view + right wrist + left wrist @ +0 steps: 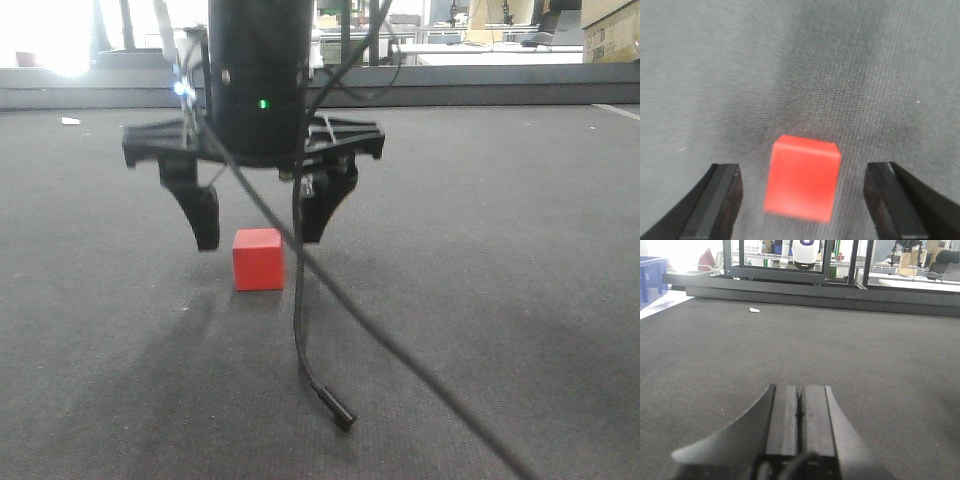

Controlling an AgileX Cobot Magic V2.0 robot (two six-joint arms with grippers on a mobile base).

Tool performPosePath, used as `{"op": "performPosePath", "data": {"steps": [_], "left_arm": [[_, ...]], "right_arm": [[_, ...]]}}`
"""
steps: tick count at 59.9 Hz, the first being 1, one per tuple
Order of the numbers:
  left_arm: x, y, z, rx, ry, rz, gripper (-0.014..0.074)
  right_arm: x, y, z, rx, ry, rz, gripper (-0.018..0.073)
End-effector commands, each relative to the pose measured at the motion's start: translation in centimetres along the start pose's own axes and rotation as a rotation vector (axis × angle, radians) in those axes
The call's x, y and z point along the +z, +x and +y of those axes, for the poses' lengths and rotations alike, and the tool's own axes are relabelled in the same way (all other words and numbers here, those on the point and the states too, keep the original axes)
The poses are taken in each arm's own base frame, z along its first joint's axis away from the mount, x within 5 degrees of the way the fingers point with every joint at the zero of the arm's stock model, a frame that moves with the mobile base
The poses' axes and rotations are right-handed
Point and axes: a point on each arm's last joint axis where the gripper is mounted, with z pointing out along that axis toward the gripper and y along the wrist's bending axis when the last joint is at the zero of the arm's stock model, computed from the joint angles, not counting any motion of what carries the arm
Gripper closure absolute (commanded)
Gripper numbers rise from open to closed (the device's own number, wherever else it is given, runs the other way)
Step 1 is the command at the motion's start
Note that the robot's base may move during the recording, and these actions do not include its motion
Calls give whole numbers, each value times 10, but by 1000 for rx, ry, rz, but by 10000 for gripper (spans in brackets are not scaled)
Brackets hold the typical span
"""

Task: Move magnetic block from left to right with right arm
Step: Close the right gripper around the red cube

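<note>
Carpet (500,250) of dark gray covers the whole surface, and the magnetic block (259,259) stands on it between the fingertips of the right gripper (258,235). This claw is spread wide, one finger on each side of the red cube and neither touching it, as the right wrist view shows. The left gripper (800,405) is pressed closed with nothing between its fingers, well above the carpet.

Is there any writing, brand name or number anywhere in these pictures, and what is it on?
No text can be read anywhere.
The magnetic block: plain red faces, no marks.
The cardboard box in the far background: any print is too blurred to read.
The white machine in the background: a dark mark, cut off at the picture's top edge, unreadable.
</note>
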Motion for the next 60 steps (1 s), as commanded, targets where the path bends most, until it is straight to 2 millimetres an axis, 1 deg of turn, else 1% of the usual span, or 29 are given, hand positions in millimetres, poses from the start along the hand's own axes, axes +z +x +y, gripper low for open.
{"op": "performPosePath", "data": {"steps": [1, 12, 17, 21, 28, 30, 32, 34, 37, 42, 47, 52, 60], "left_arm": [[-1, -6, 0, -7, 4, -97, 713], [-1, -6, 0, -7, 4, -97, 713], [-1, -6, 0, -7, 4, -97, 713], [-1, -6, 0, -7, 4, -97, 713], [-1, -6, 0, -7, 4, -97, 713], [-1, -6, 0, -7, 4, -97, 713], [-1, -6, 0, -7, 4, -97, 713], [-1, -6, 0, -7, 4, -97, 713], [-1, -6, 0, -7, 4, -97, 713], [-1, -6, 0, -7, 4, -97, 713], [-1, -6, 0, -7, 4, -97, 712], [-1, -6, 0, -7, 4, -97, 713], [-1, -6, 0, -7, 4, -97, 712]], "right_arm": [[-27, -16, 3, -2, -65, -117, -32], [-16, -18, 8, -11, -88, -144, -29], [-12, -18, 7, -10, -81, -138, 6], [-12, -18, 6, -11, -74, -135, 82], [-14, -19, 5, -11, -62, -129, 279], [-15, -20, 4, -10, -55, -126, 321], [-20, -22, 4, -7, -55, -131, 366], [-23, -24, 2, -2, -53, -133, 382], [-31, -27, 2, 1, -59, -145, 386], [-49, -36, -5, -1, -70, -180, 386], [-65, -42, -16, -6, -71, -206, 386], [-86, -47, -29, -27, -62, -230, 386], [-113, -49, -56, -88, -31, -255, 386]]}}
